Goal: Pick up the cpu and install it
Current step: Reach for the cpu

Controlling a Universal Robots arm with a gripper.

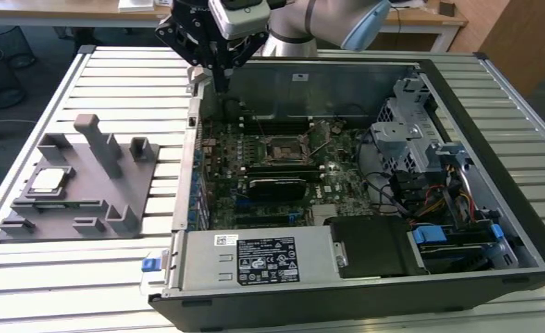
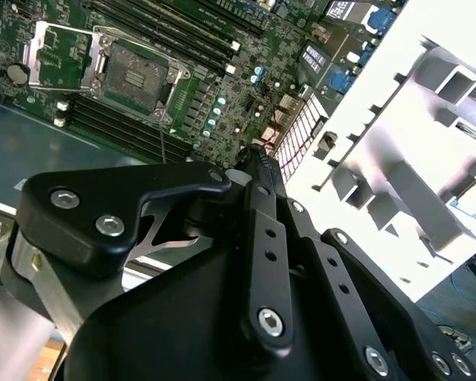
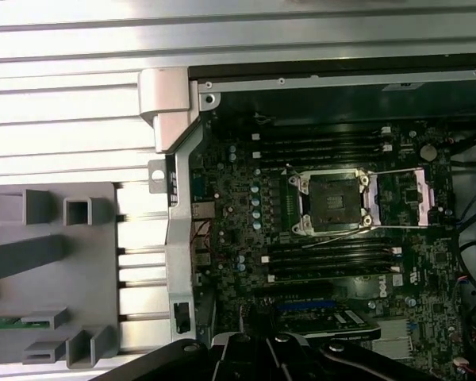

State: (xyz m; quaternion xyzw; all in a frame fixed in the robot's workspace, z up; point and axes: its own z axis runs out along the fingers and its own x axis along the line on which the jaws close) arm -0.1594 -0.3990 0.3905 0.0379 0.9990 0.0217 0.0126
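The cpu (image 1: 48, 182), a small silvery square chip, lies in a recess of the grey fixture tray (image 1: 115, 201) at the exterior view's left, outside the computer case. My gripper (image 1: 222, 82) hangs high over the case's back left corner, well apart from the cpu, its fingers shut with nothing between them. The black fingers (image 2: 262, 230) meet at a point in the second wrist view. The motherboard socket (image 1: 280, 149) stands bare with its metal load plate (image 3: 401, 198) swung open, seen in both wrist views as socket (image 3: 333, 202) and socket (image 2: 139, 75).
The open computer case (image 1: 494, 104) lies on a slatted metal table (image 1: 97, 277). Memory slots (image 3: 325, 147) flank the socket. A drive cage (image 1: 411, 132), cables and a power supply (image 1: 263, 260) crowd the case. Upright posts (image 1: 97, 142) rise from the tray.
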